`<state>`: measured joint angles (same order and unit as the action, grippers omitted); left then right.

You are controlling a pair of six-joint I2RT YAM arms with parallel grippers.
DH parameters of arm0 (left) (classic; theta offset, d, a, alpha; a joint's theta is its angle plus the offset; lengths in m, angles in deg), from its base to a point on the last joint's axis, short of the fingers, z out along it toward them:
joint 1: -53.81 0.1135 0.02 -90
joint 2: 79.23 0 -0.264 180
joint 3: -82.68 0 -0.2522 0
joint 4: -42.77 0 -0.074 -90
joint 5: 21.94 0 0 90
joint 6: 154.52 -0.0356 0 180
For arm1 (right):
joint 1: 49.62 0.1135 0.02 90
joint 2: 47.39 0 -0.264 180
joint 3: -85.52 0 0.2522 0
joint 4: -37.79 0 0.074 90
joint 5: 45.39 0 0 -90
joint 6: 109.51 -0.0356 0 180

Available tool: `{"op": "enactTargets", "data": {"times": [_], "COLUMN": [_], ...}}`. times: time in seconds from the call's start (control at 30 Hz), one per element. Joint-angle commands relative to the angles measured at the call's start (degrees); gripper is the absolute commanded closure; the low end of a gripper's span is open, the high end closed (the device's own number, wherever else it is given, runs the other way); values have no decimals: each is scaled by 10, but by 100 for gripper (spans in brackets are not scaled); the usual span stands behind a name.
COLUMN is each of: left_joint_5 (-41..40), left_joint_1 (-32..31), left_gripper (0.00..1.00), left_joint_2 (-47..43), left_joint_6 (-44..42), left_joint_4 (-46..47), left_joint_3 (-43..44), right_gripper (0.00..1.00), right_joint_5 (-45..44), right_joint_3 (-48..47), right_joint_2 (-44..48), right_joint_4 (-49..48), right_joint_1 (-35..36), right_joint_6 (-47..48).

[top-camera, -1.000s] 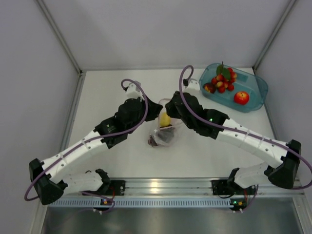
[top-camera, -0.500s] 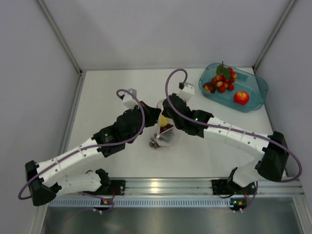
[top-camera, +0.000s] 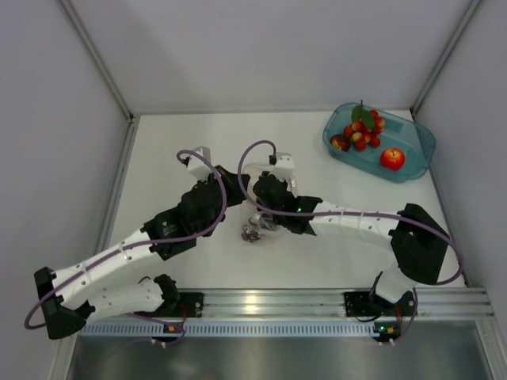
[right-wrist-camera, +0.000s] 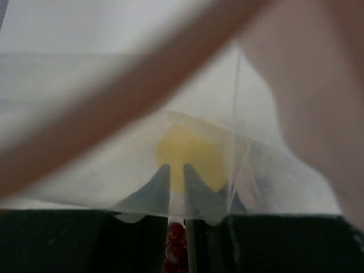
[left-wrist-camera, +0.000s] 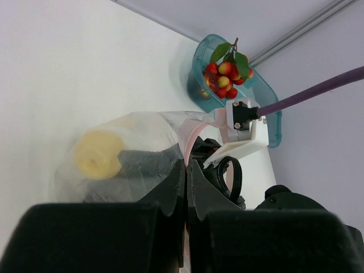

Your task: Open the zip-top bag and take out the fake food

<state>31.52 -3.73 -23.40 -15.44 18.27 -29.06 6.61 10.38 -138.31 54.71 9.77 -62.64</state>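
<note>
Near the middle of the surface (top-camera: 174,142), the two arms are meeting nose to nose over the zip-top bag (left-wrist-camera: 153,131). The bag is hanging between them, in front of the left arm's wrist and under the right arm's. The left claw (left-wrist-camera: 186,173) is pinching the bag. Its fingers are pressing flat together with the pink zip strip (left-wrist-camera: 190,133) running down into the seam between them.

Through the clear film the yellow lemon (left-wrist-camera: 98,154) is showing inside the bag, lying to the left of that grip with a dark shape just beside it. From above, the dark grape bunch (top-camera: 251,232) is sagging at the bag's near end, low by the surface. I cannot tell whether it is touching down.

The right claw (right-wrist-camera: 176,176) is pointing into the bag from the other side. Its own camera is looking through the plastic, with the lemon glowing just past the fingertips and the zip strip blurring across the top. The fingers are standing almost together with a thin slit between them, and I cannot tell whether they are catching any film.

Well apart, at the far right corner, the teal tub (top-camera: 412,138) is holding the red apple (top-camera: 391,158) and the red berries (top-camera: 360,131) with their green leaves.
</note>
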Motion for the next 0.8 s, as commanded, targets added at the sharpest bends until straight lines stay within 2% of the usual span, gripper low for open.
{"op": "enactTargets", "data": {"times": [0.0,0.13,0.2,0.33,0.47,0.67,0.77], "left_joint_5": [-23,-28,-33,-43,-48,-43,-45], "left_joint_1": [-3,-1,-1,-1,-1,1,1], "left_gripper": [100,100,100,100,100,100,100], "left_joint_2": [-12,-15,-18,-25,-32,-30,-27], "left_joint_6": [-20,-25,-28,-33,-50,-60,-59], "left_joint_4": [-6,-24,-34,-53,-57,-67,-67], "left_joint_3": [3,-4,-6,-10,-8,1,-5], "right_gripper": [83,77,72,66,65,53,50], "right_joint_5": [-3,25,69,72,71,50,81], "right_joint_3": [7,30,29,-17,-29,-48,-53], "right_joint_2": [-7,-22,-32,-79,-99,-133,-151], "right_joint_4": [-109,-182,-197,-119,-107,-90,-98], "right_joint_1": [8,4,-2,-9,-22,-42,-60], "right_joint_6": [97,162,185,188,187,200,198]}}
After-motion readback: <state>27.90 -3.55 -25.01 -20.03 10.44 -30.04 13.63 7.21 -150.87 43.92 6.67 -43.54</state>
